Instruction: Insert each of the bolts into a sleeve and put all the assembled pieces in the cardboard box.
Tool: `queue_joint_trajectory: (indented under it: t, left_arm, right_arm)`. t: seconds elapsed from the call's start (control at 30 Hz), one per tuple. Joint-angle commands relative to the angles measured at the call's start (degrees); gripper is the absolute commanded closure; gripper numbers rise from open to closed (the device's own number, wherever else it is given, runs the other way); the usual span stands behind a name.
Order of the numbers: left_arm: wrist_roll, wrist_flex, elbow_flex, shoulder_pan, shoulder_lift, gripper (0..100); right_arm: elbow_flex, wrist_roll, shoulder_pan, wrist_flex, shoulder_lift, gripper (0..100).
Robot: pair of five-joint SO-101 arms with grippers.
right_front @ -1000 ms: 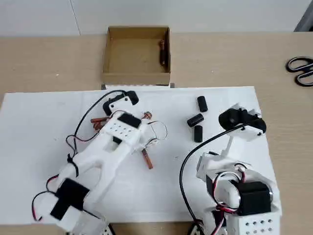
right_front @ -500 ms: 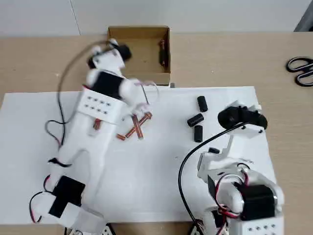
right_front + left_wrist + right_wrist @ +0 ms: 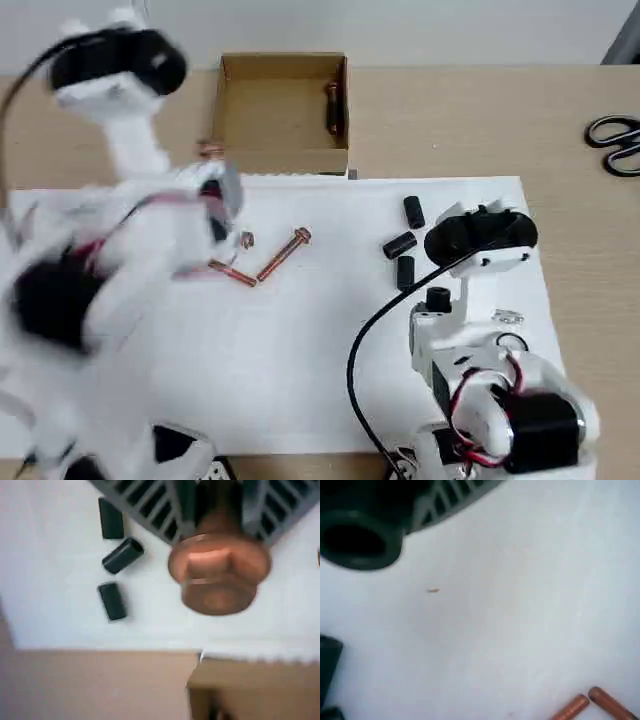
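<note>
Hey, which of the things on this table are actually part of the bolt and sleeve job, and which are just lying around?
For the job: cardboard box, loose bolts, loose sleeves, gripped bolt, gripped sleeve, assembled piece in the box.
Lying about: scissors, white paper.

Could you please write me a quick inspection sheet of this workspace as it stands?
Surface: white paper sheet on a wooden table.
Job's things: three loose sleeves and several loose bolts on the sheet; cardboard box holds one assembled piece.
Clutter: scissors on the bare table, off the sheet.
Hands: left hand shut on held bolt; right hand shut on held sleeve.
Cables: black cable arcs over the sheet beside the right arm.
Surroundings: pale wall behind the table.
</note>
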Motion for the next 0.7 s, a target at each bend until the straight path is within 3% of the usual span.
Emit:
queue_joint_trajectory:
  t: [0.0,0.27,0.53,0.67]
  left_arm:
    - [-2.37,0.62,-0.22,-1.76,-9.85,99]
    - [-2.64,-8.26,20.18,-13.19,-24.62,99]
    - [-3.87,-29.45,53.23,-13.10,-46.07,99]
    - [-3.52,-36.31,66.95,-13.10,-55.30,99]
  right_arm:
    - [-3.43,2.29,0.04,-0.31,-0.31,99.5]
    - [-3.34,2.11,-8.66,-6.29,-0.22,99.5]
    - [5.89,2.11,-14.11,-17.71,-0.22,99.5]
    - [11.08,2.20,-17.19,-23.16,-0.22,99.5]
